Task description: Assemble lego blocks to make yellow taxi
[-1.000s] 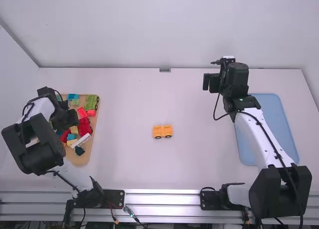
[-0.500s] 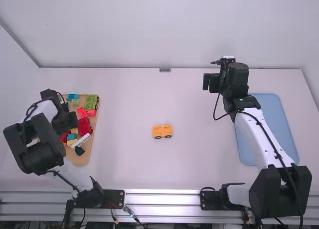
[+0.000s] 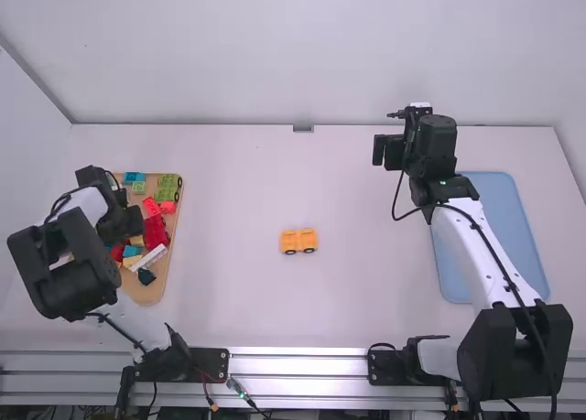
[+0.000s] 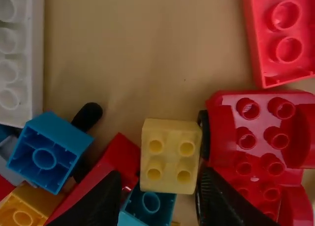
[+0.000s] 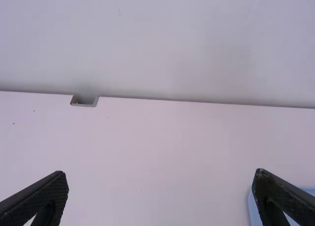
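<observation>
Where your left gripper stands open, one pale yellow block lies between the fingers

Grippers, two. Your left gripper is over the brown wooden board, its two black fingers spread to either side of that square, four-studded plastic block; a gap shows on one side, and you cannot tell whether the other side touches. Your right gripper is beyond the far end of the light blue plastic tray, its two fingers wide apart with nothing between them.

Taxi part, one: an orange-yellow plastic brick vehicle with two dark wheels showing, upright on the white table, between the board and the tray.

Beside the pale yellow block, on the board:
- one bright red studded vehicle-shaped piece;
- one blue plastic block, hollow side showing;
- one teal plastic block, partly hidden.

Farther off on the same board, one long white studded brick and one green wheeled piece.
</observation>
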Robot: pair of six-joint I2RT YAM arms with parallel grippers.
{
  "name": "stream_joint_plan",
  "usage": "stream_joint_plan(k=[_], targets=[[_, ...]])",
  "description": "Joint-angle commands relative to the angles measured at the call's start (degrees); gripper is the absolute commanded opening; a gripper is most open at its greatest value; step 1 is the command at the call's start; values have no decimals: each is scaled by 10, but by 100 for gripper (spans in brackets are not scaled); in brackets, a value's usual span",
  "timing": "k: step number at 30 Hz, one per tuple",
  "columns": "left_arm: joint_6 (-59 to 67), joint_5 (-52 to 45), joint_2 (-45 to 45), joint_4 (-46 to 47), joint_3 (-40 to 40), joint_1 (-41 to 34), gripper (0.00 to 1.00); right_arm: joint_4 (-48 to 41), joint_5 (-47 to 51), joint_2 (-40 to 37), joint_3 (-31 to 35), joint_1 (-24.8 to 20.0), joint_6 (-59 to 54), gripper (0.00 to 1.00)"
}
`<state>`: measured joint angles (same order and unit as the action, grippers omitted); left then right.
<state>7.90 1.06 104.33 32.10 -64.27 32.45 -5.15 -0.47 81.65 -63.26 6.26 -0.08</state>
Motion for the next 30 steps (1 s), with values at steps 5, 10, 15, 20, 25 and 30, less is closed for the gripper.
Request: stream_joint_plan(k=[5,10,15,20,25,30], targets=[[7,-23,0,4,10,-2,41,0,1,6,-23,2,3,99],[1,-16,0,4,10,3,41,0,1,6,-23,2,3,99],[1,-16,0,1,13,1,40,0,1,6,-23,2,3,99],[1,-16,0,-18,31,1,40,0,1,6,-23,2,3,99],[-9,34,0,-28,52,7,38,2,2,6,-23,1,3,99],[-6,5,0,-40,53,9,38,4,1,6,-23,1,3,99]])
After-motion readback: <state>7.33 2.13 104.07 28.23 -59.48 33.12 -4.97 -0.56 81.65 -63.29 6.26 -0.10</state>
